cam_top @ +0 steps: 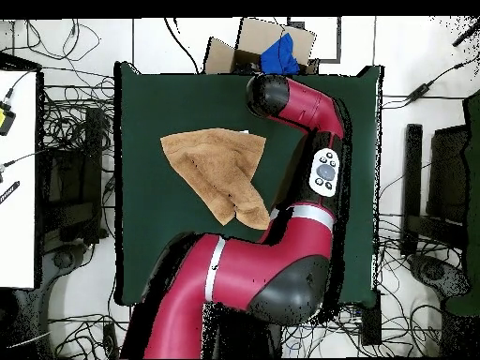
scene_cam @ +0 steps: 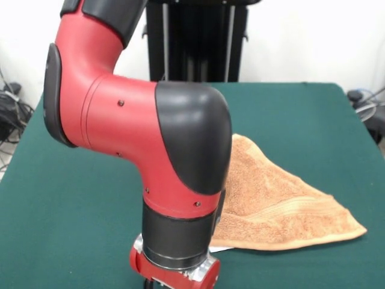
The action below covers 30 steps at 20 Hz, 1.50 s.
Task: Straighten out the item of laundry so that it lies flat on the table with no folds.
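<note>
The dark green felt surface (scene_cam: pixel 313 120) fills most of the room's middle, a broad rectangle with cables and equipment lying on the floor all around it. Over it bends the red and black Sawyer arm (scene_cam: pixel 150 138), so close to the front camera that its elbow joint blocks much of the view; from overhead the arm (cam_top: pixel 281 244) runs up from the lower edge, doubles back at a black elbow and reaches across the surface's right half to its far edge.

The gripper (scene_cam: pixel 174 274) sits at the very bottom of the front view, where only its red and silver mount shows below the black wrist collar. The fingers are cut off by the picture's edge, and overhead the arm's own links cover them, so I cannot tell whether they are released or clenched.

The orange-tan terry towel (cam_top: pixel 217 169) lies on the surface beside the arm, not flat: it is folded over itself into a rough triangle. In the front view the towel (scene_cam: pixel 277 205) has a point toward the right, with a woven stripe band running across it. A small white tag (scene_cam: pixel 219 247) peeks out at its edge just beside the wrist.

Beyond the far edge of the surface, overhead, stands a cardboard box (cam_top: pixel 253 42) with something blue (cam_top: pixel 279 54) on it.
</note>
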Each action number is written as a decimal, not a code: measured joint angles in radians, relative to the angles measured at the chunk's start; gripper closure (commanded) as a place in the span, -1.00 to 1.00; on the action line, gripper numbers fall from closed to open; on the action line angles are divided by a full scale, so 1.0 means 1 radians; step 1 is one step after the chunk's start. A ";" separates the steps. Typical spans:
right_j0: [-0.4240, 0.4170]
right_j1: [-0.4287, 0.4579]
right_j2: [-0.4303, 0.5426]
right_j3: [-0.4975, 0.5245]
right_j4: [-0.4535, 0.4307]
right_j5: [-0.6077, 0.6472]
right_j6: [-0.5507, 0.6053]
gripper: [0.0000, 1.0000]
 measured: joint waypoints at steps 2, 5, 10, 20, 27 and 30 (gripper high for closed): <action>0.002 -0.011 -0.006 0.000 0.000 0.006 0.000 -1.00; 0.006 -0.039 -0.020 0.000 0.003 0.021 0.000 -1.00; 0.009 -0.075 -0.024 0.000 0.005 0.041 0.000 -1.00; 0.009 -0.126 -0.026 0.000 0.007 0.105 0.000 -1.00; 0.009 -0.151 -0.026 0.011 0.008 0.138 0.000 -1.00; 0.009 -0.161 -0.026 0.025 0.008 0.139 0.000 -1.00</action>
